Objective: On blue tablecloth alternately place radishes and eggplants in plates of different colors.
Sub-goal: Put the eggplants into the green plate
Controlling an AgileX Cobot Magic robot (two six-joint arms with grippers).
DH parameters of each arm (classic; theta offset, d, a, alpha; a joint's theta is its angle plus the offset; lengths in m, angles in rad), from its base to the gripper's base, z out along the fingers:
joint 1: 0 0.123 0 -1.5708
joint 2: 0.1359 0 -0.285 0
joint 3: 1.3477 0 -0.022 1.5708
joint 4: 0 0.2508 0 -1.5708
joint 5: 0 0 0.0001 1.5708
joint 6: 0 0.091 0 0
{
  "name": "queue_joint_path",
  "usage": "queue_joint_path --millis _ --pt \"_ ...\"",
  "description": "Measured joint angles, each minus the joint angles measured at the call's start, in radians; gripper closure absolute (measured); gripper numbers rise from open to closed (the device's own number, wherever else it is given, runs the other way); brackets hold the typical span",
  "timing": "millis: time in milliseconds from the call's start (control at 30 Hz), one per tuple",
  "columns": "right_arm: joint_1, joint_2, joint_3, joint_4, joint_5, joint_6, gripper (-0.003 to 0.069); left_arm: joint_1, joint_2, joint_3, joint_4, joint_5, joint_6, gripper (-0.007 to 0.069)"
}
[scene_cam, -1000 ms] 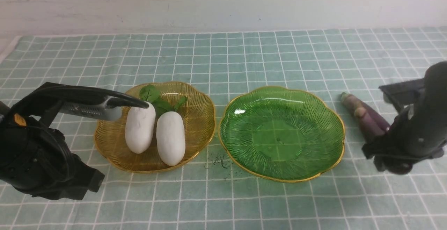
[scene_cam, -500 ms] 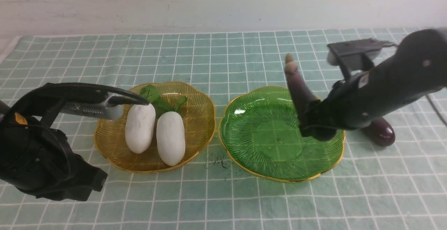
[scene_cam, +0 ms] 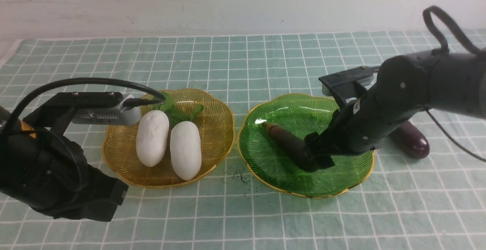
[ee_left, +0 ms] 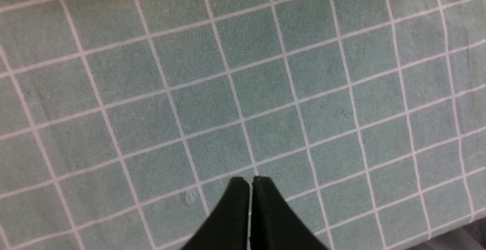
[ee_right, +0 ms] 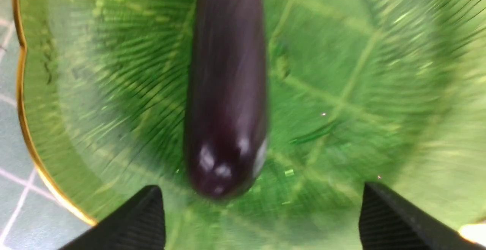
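Note:
Two white radishes (scene_cam: 152,138) (scene_cam: 185,149) lie side by side in the amber plate (scene_cam: 217,128) on the blue tablecloth (scene_cam: 243,60). One dark purple eggplant (scene_cam: 283,139) lies in the green plate (scene_cam: 341,178), its stem end toward the amber plate. My right gripper (scene_cam: 317,155) hovers at its rounded end, open, with both fingers clear of the eggplant (ee_right: 228,90) over the green plate (ee_right: 360,71). A second eggplant (scene_cam: 412,140) rests on the cloth just right of the green plate, partly behind my right arm. My left gripper (ee_left: 250,179) is shut and empty above bare cloth (ee_left: 190,52).
My left arm (scene_cam: 45,166) stands at the front left, its wrist camera reaching over the amber plate's left edge. Dark specks (scene_cam: 239,176) mark the cloth between the two plates. A white wall bounds the far side.
My right arm lifted one eggplant from the cloth at the right, swung it over the green plate and opened; the eggplant now lies in that plate. The left arm barely shifted.

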Motion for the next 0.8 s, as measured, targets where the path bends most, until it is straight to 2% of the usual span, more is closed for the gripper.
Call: queue_joint_path --millis 167,333,600,800 --pt "-0.064 -0.005 -0.117 -0.139 0.131 0.055 0.0022 0.0 0.0 0.0 -0.001 0.0 0.0 0.0632" --pt "-0.169 0.0 -0.132 -0.28 0.205 0.146 0.0029 0.0 0.0 0.0 -0.001 0.0 0.0 0.0632" --pt "-0.318 0.128 -0.136 -0.294 0.202 0.168 0.0065 0.0 0.0 0.0 -0.004 0.0 0.0 0.0632" --pt "-0.327 0.22 -0.136 -0.291 0.173 0.168 0.0073 0.0 0.0 0.0 -0.006 0.0 0.0 0.0632"
